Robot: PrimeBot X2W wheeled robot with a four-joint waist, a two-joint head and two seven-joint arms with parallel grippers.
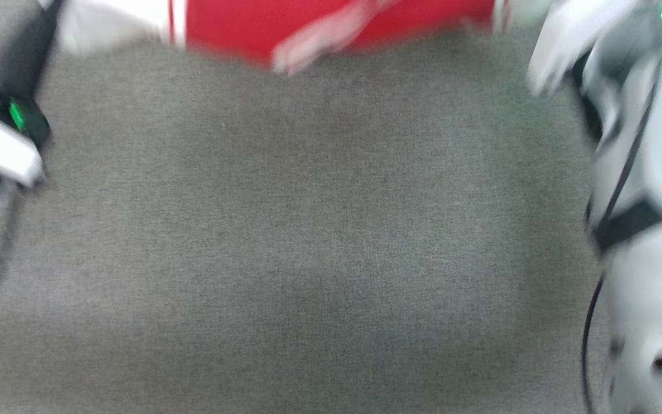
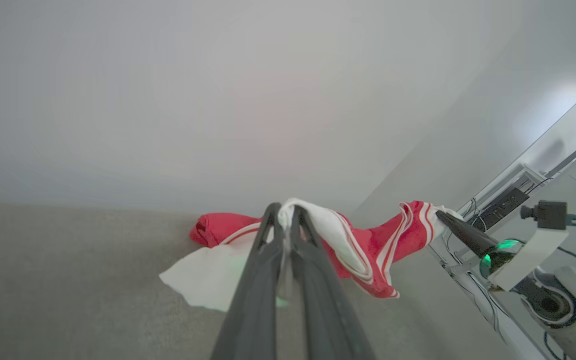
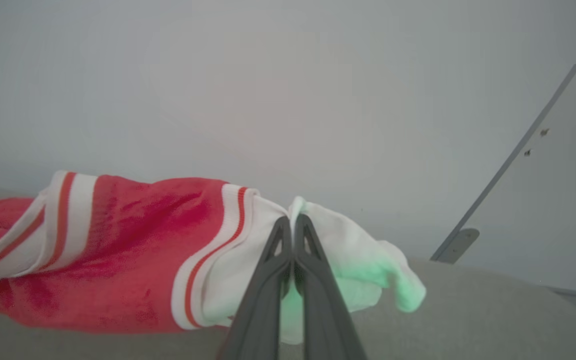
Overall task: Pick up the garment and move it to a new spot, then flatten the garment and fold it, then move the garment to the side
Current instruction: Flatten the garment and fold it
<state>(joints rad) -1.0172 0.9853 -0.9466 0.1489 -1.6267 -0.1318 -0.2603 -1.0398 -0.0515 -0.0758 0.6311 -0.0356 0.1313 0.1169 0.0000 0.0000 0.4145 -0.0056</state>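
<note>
Jaws on both arms were pinched shut on white sleeve cloth; over the grey carpet (image 1: 331, 230) the garment (image 3: 133, 260) hung stretched between the left gripper (image 2: 284, 210) and right gripper (image 3: 293, 220). Pick-up seemed done; laying down, flattening, folding and shifting aside were yet to do.

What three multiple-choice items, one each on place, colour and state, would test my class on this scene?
1. In the head view, the shirt is at the:
A. top edge
B. bottom edge
C. centre

2. The shirt's body is:
A. blue
B. red
C. green

3. The left pincer and right pincer are:
A. both open
B. shut on nothing
C. each shut on the shirt

Answers:
A, red cloth runs along the head view's top edge.
B, the wrist views show a red body with white sleeves.
C, each wrist view shows closed fingers pinching white cloth.
</note>
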